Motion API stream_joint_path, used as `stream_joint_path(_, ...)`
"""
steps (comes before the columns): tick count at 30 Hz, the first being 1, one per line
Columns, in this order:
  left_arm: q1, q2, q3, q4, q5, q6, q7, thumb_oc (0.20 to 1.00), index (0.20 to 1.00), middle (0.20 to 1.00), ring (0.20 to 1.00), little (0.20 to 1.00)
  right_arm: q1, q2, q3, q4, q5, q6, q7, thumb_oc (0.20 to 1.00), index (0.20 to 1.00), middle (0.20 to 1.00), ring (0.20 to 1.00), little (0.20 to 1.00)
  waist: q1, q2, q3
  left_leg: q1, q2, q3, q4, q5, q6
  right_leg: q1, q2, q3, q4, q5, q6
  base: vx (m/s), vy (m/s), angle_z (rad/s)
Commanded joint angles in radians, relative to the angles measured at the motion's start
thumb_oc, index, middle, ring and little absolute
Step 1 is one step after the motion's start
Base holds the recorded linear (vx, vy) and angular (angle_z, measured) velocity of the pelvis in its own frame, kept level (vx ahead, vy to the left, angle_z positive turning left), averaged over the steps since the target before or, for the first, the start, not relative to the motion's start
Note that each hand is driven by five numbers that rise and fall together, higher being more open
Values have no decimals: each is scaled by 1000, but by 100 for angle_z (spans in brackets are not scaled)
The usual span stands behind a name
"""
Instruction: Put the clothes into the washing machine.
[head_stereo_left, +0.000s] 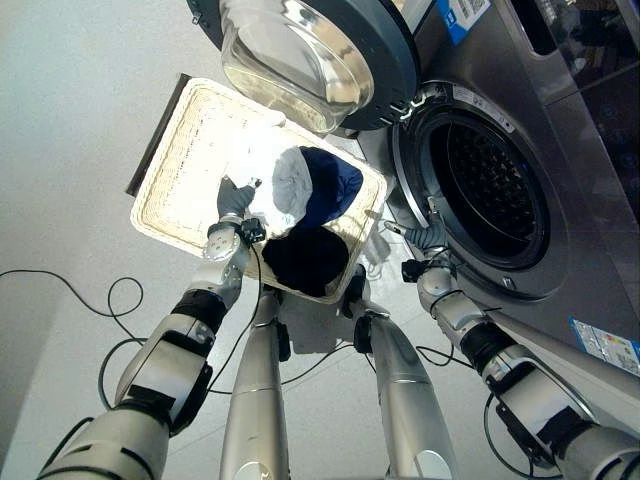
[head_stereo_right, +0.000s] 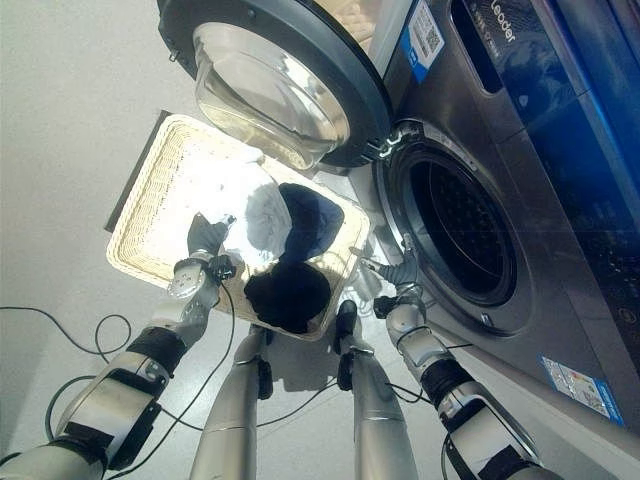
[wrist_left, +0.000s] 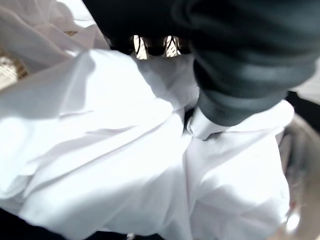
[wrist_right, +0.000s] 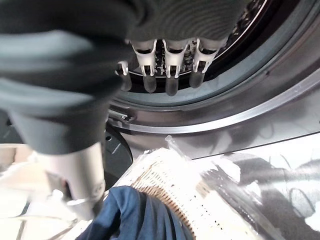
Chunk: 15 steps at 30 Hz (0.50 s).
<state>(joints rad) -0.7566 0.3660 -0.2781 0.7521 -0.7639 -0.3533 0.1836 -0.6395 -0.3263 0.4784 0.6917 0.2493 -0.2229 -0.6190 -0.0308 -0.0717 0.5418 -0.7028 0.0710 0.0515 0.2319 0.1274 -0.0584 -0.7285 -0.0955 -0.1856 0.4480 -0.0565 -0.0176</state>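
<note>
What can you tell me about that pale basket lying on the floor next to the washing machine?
The wicker basket is a pale, rectangular, shallow woven tray with a dark rim along one side. It sits on the light floor below the open washing machine door, its near corner close to the drum opening. Inside lie a white garment, a navy garment and a black garment. The left hand reaches into it onto the white cloth; the right hand hovers by the drum.

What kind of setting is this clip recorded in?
Probably a laundry area, at home or in a test room. A silver-grey front-loading washing machine stands with its round glass door swung open, and a pale woven wicker basket of white, blue and dark clothes sits on the light floor beside it.
</note>
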Motion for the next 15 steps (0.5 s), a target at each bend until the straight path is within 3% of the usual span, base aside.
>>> stream_joint_path(1,-16,-53,24,-104,26,-121,-60,200,200,200,200,200,33,-18,-62,-101,-77,-25,-18,1000,1000,1000,1000,1000,40,35,-22,45,-41,84,13,-87,-8,31,-33,-86,-7,18,108,13,-27,4)
stream_joint_path(9,69,-81,34,-231,47,-126,-133,200,200,200,200,200,51,-27,-60,-180,-145,-55,111,1000,1000,1000,1000,1000,67,49,-22,94,-58,66,18,-105,6,85,-55,-100,-6,10,111,13,-35,7)
stream_joint_path(10,89,-81,31,-263,52,-120,-148,200,200,200,200,200,51,-36,-53,-200,-114,-74,201,1000,1000,1000,1000,1000,73,53,-22,103,-62,61,23,-109,8,94,-62,-105,-2,9,111,11,-50,6)
stream_joint_path(15,109,-71,14,-324,48,-84,-199,200,200,200,200,200,12,-60,-42,-231,28,-86,431,1000,1000,1000,1000,1000,94,62,-22,124,-78,41,33,-111,11,126,-80,-126,-3,7,110,2,-73,15)
